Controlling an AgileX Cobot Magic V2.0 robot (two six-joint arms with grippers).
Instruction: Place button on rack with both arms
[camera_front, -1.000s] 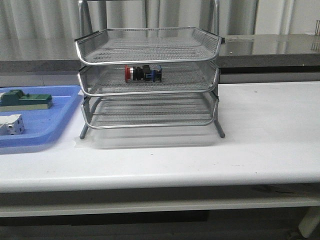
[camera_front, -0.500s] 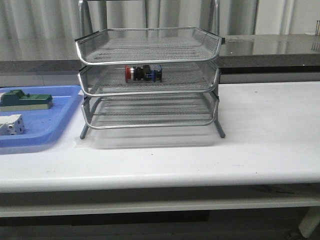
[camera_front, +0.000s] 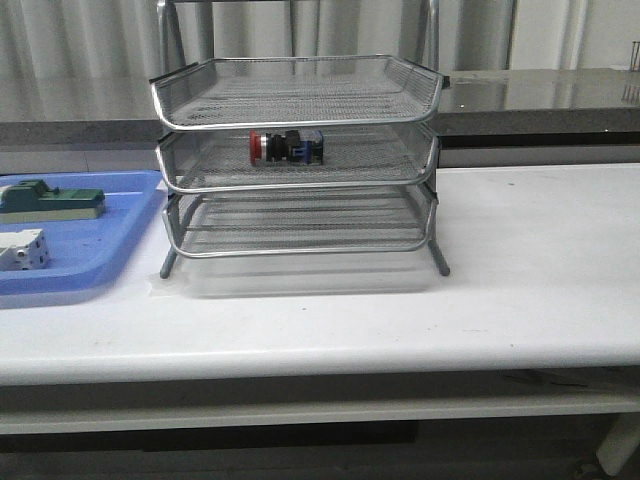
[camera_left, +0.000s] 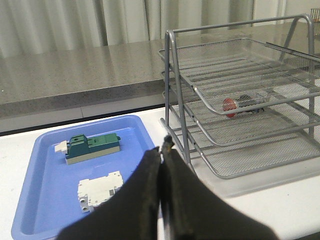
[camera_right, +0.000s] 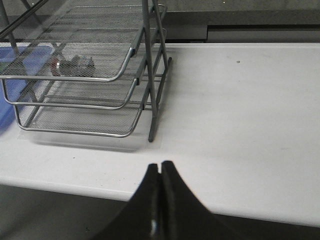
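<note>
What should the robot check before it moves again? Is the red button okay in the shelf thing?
1. button lying in the middle tier of the rack: ok.
2. Button free of both grippers: ok.
3. left gripper shut, holding nothing, back from the rack: ok.
4. right gripper shut, holding nothing, over the table edge: ok.
5. Middle tray pushed fully home: cannot tell.
6. green block and white block in the blue tray: ok.

One rack (camera_front: 297, 160) with three wire trays is sitting on one white table (camera_front: 520, 270), and one red button (camera_front: 287, 146) is lying in it. One blue tray (camera_front: 85, 250) is holding one green block (camera_front: 52, 201) and one white block (camera_front: 22, 249). Two black grippers, the left gripper (camera_left: 162, 150) and the right gripper (camera_right: 160, 172), are showing.
</note>
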